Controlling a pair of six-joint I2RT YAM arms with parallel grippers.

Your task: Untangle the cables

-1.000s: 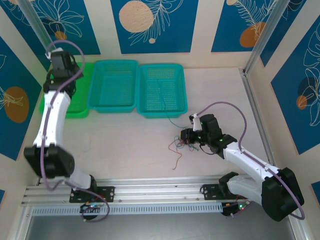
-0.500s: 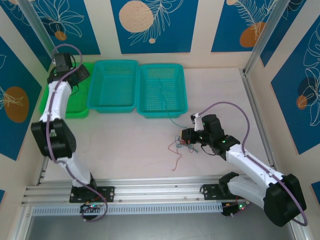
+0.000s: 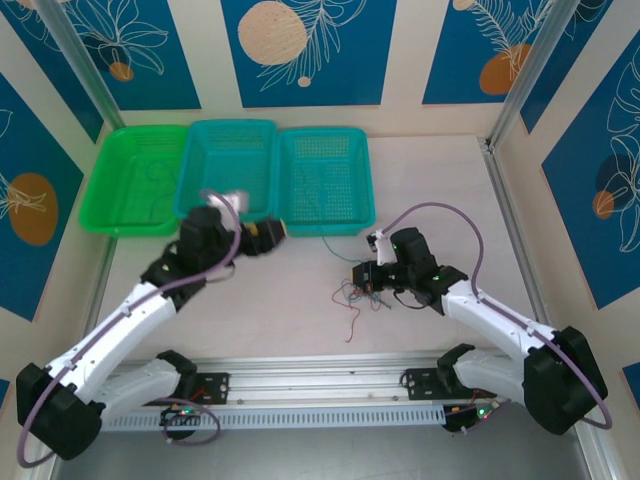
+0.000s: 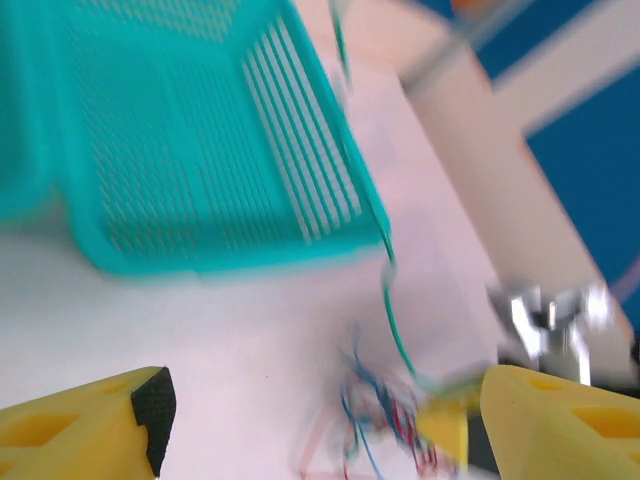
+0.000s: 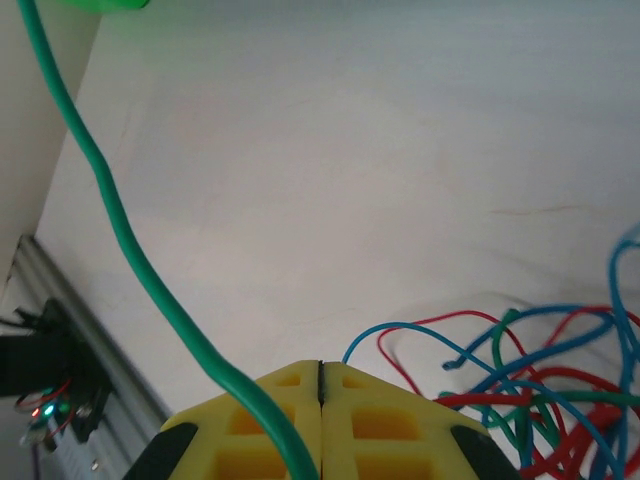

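A: In the middle of the worktop (image 3: 290, 300), what's there?
B: Thin blue, red, green cables (image 3: 356, 293) tangled, near the slotted teal basket (image 3: 326, 228). Right tool (image 3: 368, 278) pinched together there; left tool (image 3: 274, 232) spread wide, empty.

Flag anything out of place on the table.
One thin green wire sticks up in the air from the shut right hand by the knot of blue and red wires.

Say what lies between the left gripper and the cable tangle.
Bare table, as the top view shows, from the left gripper to the tangle; one green cable rises in the air from the right gripper.
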